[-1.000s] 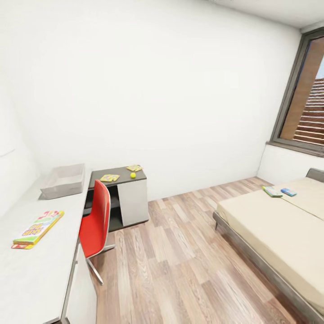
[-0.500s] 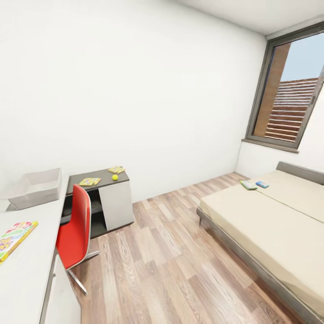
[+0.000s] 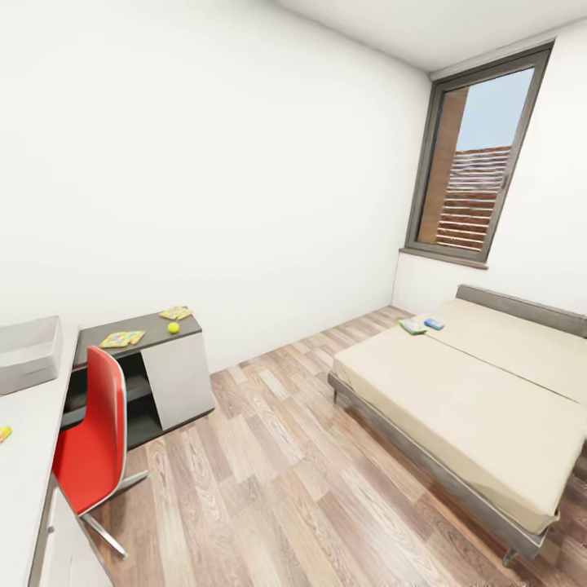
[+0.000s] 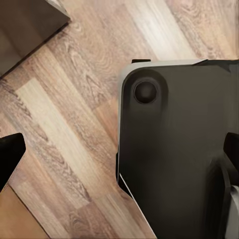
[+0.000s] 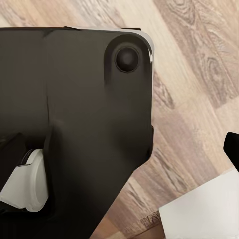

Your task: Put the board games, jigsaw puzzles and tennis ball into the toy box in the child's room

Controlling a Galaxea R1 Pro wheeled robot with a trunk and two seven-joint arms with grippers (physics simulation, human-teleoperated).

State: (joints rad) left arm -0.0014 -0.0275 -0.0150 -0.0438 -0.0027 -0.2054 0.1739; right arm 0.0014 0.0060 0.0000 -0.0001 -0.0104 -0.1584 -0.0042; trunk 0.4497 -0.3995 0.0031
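Note:
The light grey toy box [image 3: 28,355] stands on the pale table [image 3: 20,456] at the left edge, and a sliver of a colourful board game [image 3: 3,434] shows on the table below it. Two jigsaw puzzles [image 3: 122,337] [image 3: 175,312] and the yellow tennis ball [image 3: 173,327] lie on a lower dark-topped cabinet [image 3: 151,371]. Two small board games [image 3: 412,326] [image 3: 434,324] rest on the beige bed [image 3: 473,391] near its far side. My left gripper [image 4: 119,154] and right gripper [image 5: 119,149] hang over the floor and my dark base, fingers spread to the frame edges and holding nothing.
A red swivel chair [image 3: 94,440] stands between the table and the open wood plank floor [image 3: 269,473]. A tall dark-framed window [image 3: 477,163] is in the right wall above the bed's headboard [image 3: 522,308].
The head camera has swung to the right: table, toy box and cabinet slid left in the picture, the table's board game nearly left the frame, and more bed and window show.

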